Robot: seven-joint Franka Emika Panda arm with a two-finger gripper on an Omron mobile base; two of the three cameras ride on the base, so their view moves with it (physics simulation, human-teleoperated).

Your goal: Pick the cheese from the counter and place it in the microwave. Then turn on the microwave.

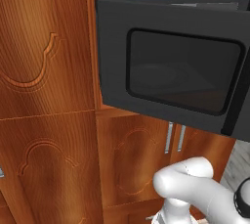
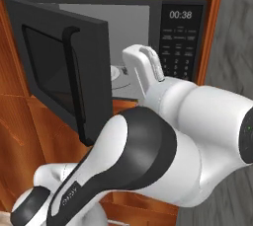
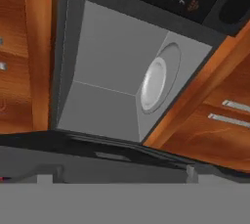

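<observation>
Cheese would probably handle as a light, fairly firm chunk with some give under pressure and a waxy, slightly slippery skin, so a gentle squeeze ought to be enough and a hard one might dent it. Being roughly wedge-shaped, it would likely be best taken across its two flattest opposite faces near the thick end, since sloping sides could make it squirt out of the pads. Where it lay at that moment could not be told: the white turntable [image 3: 154,83] in the grey cavity carried nothing yellow, and no piece sat between the finger tips, so it may have been waiting on the desk.

The microwave [image 2: 180,37] stood in its wooden cabinet with its door [image 2: 59,72] swung wide to the left, the black bar handle [image 2: 74,82] facing outward and the display [image 2: 180,15] lit above the buttons. The gripper [image 2: 133,64] hovered just in front of the open cavity, pointing inward, its jaws spread wide and grasping nothing. Judged from this, the placing step looked unfinished, and the door would need closing before any button could start it
</observation>
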